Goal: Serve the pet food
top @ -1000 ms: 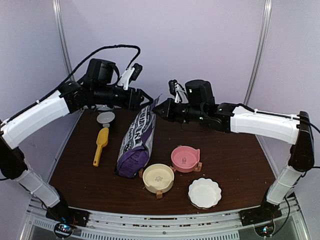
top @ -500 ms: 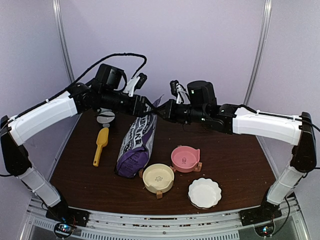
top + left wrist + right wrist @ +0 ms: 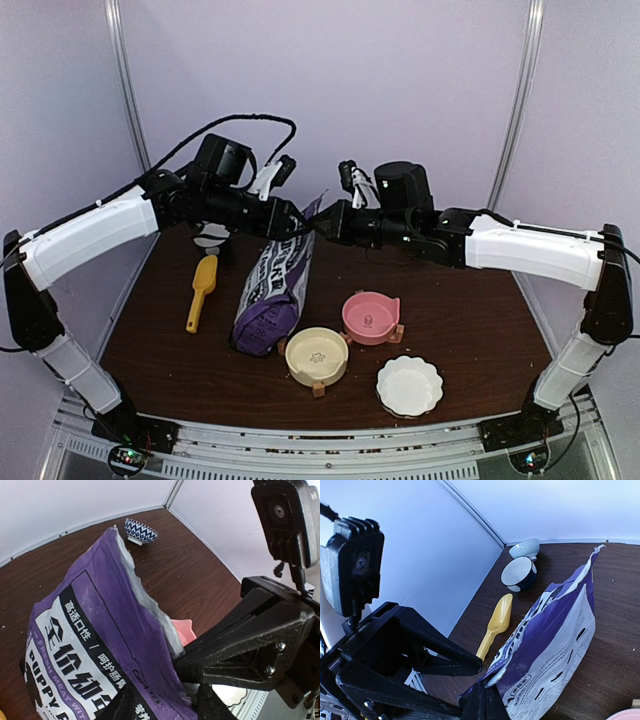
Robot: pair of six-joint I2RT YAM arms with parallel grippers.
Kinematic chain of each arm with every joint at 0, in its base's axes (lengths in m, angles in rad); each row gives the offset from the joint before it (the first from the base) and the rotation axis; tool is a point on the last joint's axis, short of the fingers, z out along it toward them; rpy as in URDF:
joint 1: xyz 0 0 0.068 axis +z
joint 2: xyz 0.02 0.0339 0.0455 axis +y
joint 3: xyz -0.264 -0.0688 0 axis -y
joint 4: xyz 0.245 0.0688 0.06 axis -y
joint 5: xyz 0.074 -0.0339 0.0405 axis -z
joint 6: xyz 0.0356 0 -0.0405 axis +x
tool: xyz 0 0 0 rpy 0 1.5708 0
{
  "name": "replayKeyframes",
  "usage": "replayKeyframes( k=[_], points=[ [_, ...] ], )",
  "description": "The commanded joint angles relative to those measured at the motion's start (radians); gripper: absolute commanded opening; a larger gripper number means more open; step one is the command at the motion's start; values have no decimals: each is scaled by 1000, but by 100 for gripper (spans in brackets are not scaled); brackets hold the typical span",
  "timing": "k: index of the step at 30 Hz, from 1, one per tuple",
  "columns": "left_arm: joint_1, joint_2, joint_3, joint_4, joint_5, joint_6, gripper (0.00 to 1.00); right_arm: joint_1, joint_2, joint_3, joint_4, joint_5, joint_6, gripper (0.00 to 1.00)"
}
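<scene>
No kibble shows in any view. The purple "PUPPY FOOD" bag (image 3: 272,290) lies on the table with its torn-open top (image 3: 310,212) lifted toward the back. My right gripper (image 3: 322,222) is shut on the torn top edge, as the right wrist view (image 3: 482,700) shows, with the bag's bottom resting on the table. My left gripper (image 3: 295,218) is open, with one jaw on each side of the bag's front panel (image 3: 100,630) in the left wrist view (image 3: 165,706). The two grippers face each other almost touching.
A yellow scoop (image 3: 201,290) lies left of the bag. A cream bowl (image 3: 317,355), a pink bowl (image 3: 371,316) and a white scalloped dish (image 3: 409,385) stand near the front. A blue-and-white bowl (image 3: 211,236) sits at the back left, with a second bowl (image 3: 525,547) behind it.
My left gripper has moved down to the bag's raised top. My right gripper has stayed in place, still holding the top edge.
</scene>
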Motion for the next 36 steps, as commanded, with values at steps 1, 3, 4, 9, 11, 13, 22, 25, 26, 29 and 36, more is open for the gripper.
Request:
replayKeyframes(
  k=[1,3,4,9,11,13,22,25,26,29,36],
  points=[
    [6,36,2,0,52,3,42,18,-57,-8,25,-51,-64,0],
    [8,43,4,7,76,5,38,18,-61,-8,21,-67,-88,0],
    [8,46,3,15,88,5,36,19,-63,-6,16,-75,-100,0],
    [13,54,0,35,121,3,16,18,-56,6,-16,-109,-155,0],
    [15,56,0,35,122,2,7,18,-54,12,-39,-120,-179,0],
    [17,57,-1,38,118,3,0,18,-52,16,-62,-131,-203,0],
    [17,39,-5,47,59,6,0,24,-61,4,-117,-32,-235,0],
    [17,37,-5,46,42,6,0,32,-70,4,-145,27,-242,0],
    [17,35,-7,45,33,7,0,35,-72,6,-160,54,-245,0],
    [17,28,-9,44,8,9,0,39,-73,15,-208,118,-247,0],
    [17,15,-9,48,-31,17,0,46,-52,47,-291,195,-233,0]
  ],
)
